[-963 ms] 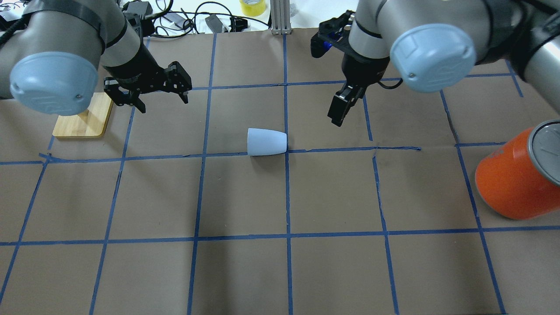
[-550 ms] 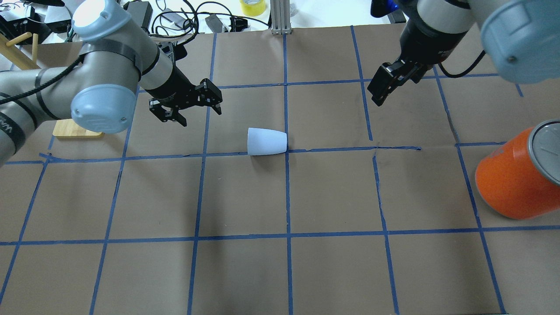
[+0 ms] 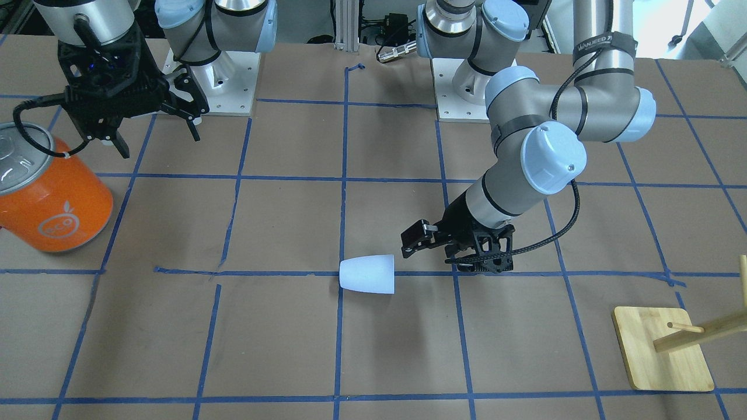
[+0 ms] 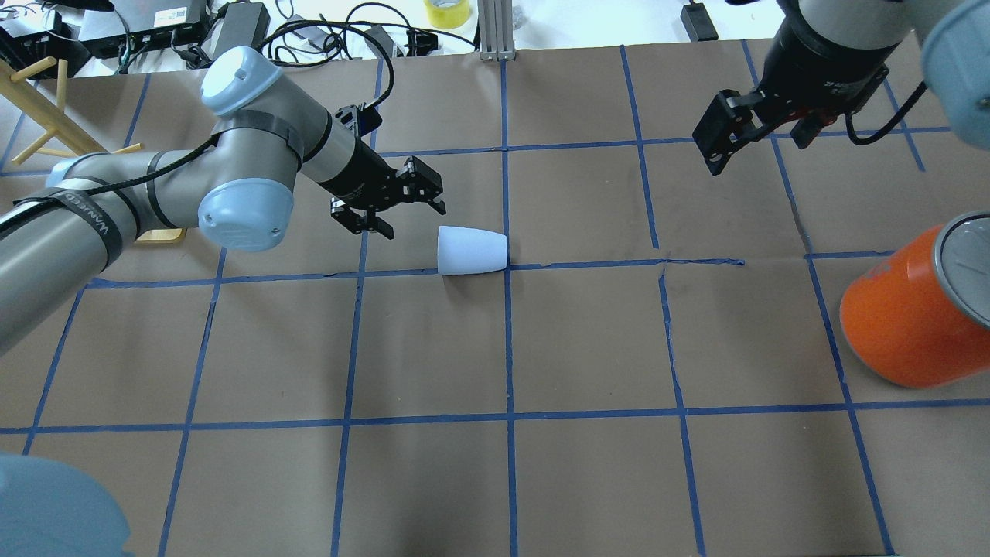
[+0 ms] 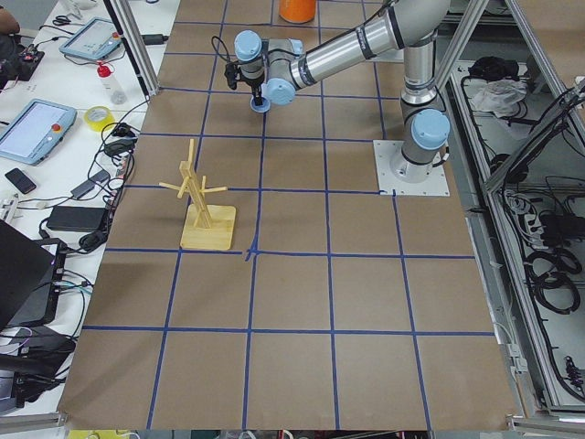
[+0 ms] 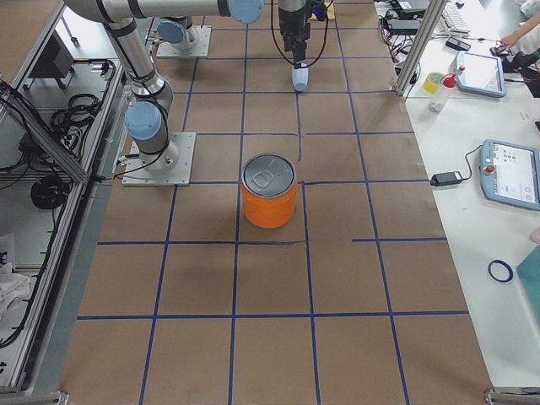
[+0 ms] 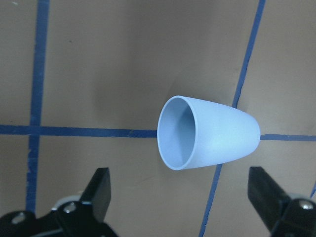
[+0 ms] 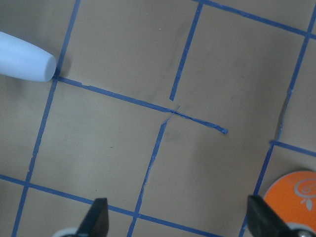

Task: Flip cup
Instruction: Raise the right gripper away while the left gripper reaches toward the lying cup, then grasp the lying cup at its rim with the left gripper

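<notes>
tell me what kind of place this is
Probably a robotics lab or test cell: a left arm and right arm mounted on a paper-covered table with a blue tape grid, and a teach pendant on a side bench.

Orange can [image 4: 901, 325], silver-lidded, upright at the right on brown paper [image 4: 588, 340] gridded in blue tape [image 4: 433, 419]. Wooden peg stand [image 3: 662, 350] at the left — yellow tape roll [image 4: 447, 11] and cables [image 4: 325, 35] beyond the far edge.
</notes>
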Robot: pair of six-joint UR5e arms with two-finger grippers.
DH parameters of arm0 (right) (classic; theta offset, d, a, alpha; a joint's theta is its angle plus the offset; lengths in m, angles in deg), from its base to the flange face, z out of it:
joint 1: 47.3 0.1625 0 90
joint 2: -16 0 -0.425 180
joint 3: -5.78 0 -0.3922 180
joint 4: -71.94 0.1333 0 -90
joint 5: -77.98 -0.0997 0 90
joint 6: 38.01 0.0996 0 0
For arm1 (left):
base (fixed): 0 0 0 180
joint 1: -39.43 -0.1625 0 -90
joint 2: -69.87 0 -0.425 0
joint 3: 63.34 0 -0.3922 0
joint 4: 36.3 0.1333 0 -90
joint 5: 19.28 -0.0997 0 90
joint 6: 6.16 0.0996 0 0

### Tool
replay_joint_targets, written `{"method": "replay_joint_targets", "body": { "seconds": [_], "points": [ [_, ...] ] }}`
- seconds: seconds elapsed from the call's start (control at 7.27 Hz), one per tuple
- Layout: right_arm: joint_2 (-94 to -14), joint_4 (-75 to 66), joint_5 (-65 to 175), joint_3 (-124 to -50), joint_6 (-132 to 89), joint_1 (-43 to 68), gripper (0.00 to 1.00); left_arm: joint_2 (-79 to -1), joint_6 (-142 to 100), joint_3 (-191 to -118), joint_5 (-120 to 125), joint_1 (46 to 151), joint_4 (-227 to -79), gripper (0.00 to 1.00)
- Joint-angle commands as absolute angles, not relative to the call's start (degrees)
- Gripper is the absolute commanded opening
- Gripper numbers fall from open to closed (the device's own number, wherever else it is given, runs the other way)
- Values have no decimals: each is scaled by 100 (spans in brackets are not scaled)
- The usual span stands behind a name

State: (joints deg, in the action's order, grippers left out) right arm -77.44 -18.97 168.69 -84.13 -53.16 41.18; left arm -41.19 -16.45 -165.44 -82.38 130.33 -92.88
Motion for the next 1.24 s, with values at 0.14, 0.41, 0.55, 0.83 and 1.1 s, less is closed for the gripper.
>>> {"method": "replay_joint_targets", "body": {
  "seconds": [0.14, 0.41, 0.55, 0.83, 1.1],
  "points": [
    [-7804, -1841, 17018, -8439, -4600, 4121, 100, -4693, -1644, -16538, -7843, 13205, -8833, 100],
    [-7804, -1763, 17001, -8457, -4574, 4121, 100, -4834, -1644, -16503, -7826, 13276, -8815, 100],
    [-7848, -1771, 16966, -8509, -4539, 4121, 100, -4843, -1670, -16529, -7469, 13277, -8841, 88],
    [-7857, -2050, 16940, -8518, -4426, 4121, 100, -4843, -2186, -16494, -7403, 13277, -8842, 0],
    [-7857, -2360, 16965, -8518, -4398, 4121, 100, -4843, -2242, -16451, -7473, 13277, -8842, 0]
  ]
}}
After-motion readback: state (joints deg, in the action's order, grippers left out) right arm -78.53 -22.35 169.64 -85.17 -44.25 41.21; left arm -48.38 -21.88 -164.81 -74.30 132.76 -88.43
